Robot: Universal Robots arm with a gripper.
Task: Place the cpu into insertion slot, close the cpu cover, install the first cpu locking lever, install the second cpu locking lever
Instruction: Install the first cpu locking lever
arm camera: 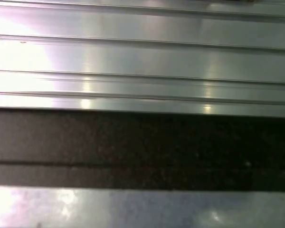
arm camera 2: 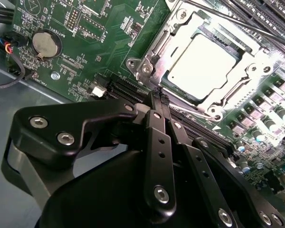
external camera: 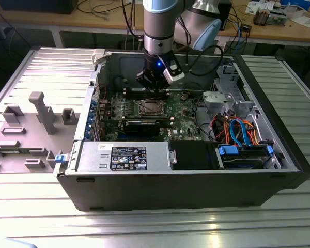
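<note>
The cpu, a pale silver square, lies flat in the insertion slot on the green motherboard. The silvery cpu cover lies down around it as a frame, with the chip showing through its window. Thin metal lever rods run along two sides of the socket. My black gripper is shut with nothing between its fingertips, and it hovers just beside a corner of the socket. In the exterior view the gripper hangs inside the open computer case, just behind the insertion slot.
Long black memory slots flank the socket, and a round coin battery sits on the board. A power supply, a drive bay with coloured cables and the case walls ring the board. A ribbed aluminium table lies around.
</note>
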